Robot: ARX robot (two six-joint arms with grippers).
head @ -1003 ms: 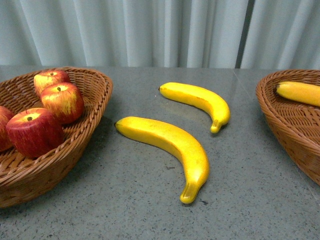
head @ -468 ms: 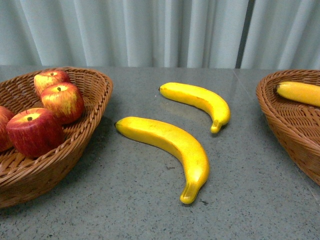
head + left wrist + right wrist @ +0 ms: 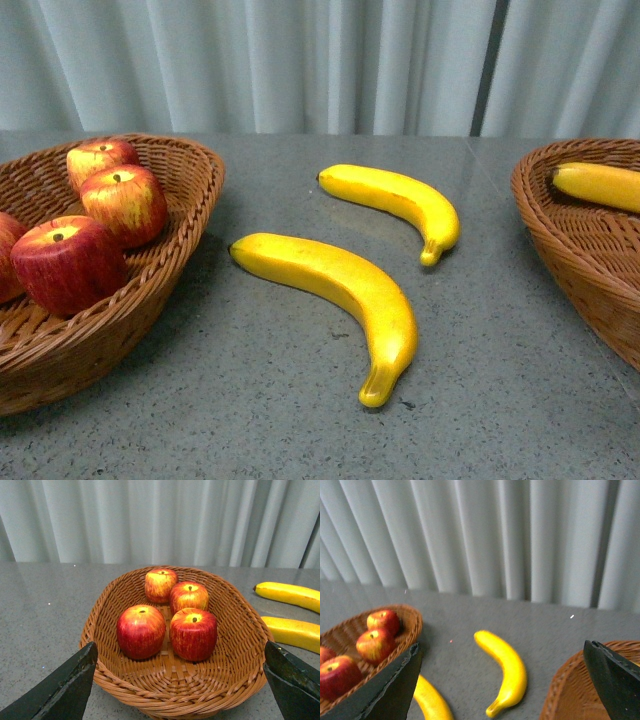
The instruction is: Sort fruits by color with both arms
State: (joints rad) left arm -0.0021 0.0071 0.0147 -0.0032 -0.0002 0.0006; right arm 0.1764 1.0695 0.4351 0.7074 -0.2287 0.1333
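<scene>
Two yellow bananas lie on the grey table between the baskets: a near one (image 3: 340,300) and a far one (image 3: 400,205). A third banana (image 3: 598,185) lies in the right wicker basket (image 3: 575,240). Several red apples (image 3: 68,262) sit in the left wicker basket (image 3: 190,190). Neither arm shows in the front view. My left gripper (image 3: 177,690) is open and empty, above the near rim of the apple basket (image 3: 175,700), facing the apples (image 3: 192,632). My right gripper (image 3: 502,690) is open and empty, held high, short of the far banana (image 3: 507,672).
A pale pleated curtain (image 3: 300,60) hangs behind the table's far edge. Bare grey tabletop (image 3: 480,400) lies between the two baskets, around the bananas. In the right wrist view the right basket's rim (image 3: 560,690) shows beside one finger.
Nothing has visibly changed in the front view; the fruit and baskets stay where they were.
</scene>
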